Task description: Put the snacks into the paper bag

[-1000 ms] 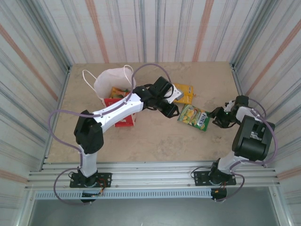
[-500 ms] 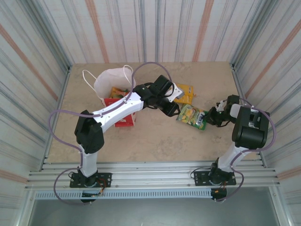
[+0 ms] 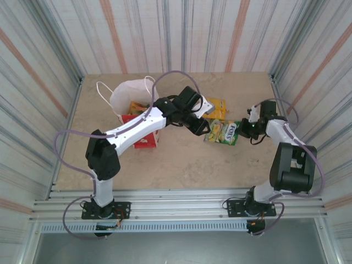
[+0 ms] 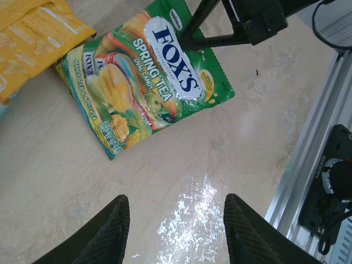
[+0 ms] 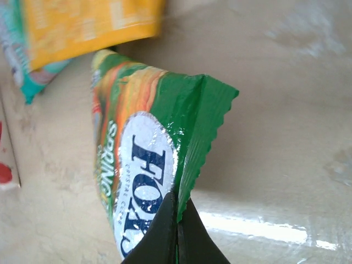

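The right gripper (image 5: 177,223) has its fingers pressed together on the serrated edge of the green FOX'S packet (image 5: 144,157). The wrist view shows the foil pinched between the two dark tips, with that edge raised off the tabletop (image 5: 286,110) and the pouch creased up toward the grip. From above, this packet (image 3: 223,133) lies right of the tabletop's (image 3: 181,162) centre, with the right gripper (image 3: 246,131) at its right-hand edge.

The left gripper (image 4: 176,217) hangs above bare tabletop (image 4: 66,181) just beside the same packet (image 4: 146,82), its fingers (image 4: 107,231) spread and holding nothing. In that view the packet's printing reads "SPRING TEA" and the right arm's fingers reach in from the top onto its far edge. From above, the left gripper (image 3: 199,122) sits just left of the packet.

A yellow packet (image 3: 215,108) lies flat just behind the green one, close to it or touching it — it appears at the top left of the left wrist view (image 4: 33,33) and at the top of the right wrist view (image 5: 88,25).

The paper bag (image 3: 129,94) is at the back left, well apart from the held packet. Its white cord handles loop outward and its red band lies toward the near side, partly hidden by the left arm. An orange packet (image 3: 136,108) shows at the bag (whether it is fully inside, I cannot tell).
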Action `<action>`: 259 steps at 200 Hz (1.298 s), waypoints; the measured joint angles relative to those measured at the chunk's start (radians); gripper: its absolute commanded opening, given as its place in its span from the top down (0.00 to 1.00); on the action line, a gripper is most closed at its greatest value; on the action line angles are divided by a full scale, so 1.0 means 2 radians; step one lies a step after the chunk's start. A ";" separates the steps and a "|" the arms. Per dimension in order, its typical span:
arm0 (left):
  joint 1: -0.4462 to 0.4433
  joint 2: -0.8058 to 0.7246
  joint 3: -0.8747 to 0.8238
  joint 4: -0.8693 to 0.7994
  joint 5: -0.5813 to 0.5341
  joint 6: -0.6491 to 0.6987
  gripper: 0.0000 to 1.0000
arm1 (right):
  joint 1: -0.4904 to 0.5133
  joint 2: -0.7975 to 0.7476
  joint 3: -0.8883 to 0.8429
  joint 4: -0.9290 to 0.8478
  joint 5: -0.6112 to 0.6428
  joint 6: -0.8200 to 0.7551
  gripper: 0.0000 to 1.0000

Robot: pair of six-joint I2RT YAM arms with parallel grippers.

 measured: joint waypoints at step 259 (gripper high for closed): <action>0.062 -0.260 -0.239 0.066 0.196 0.289 0.34 | 0.289 -0.159 0.198 -0.247 -0.067 -0.475 1.00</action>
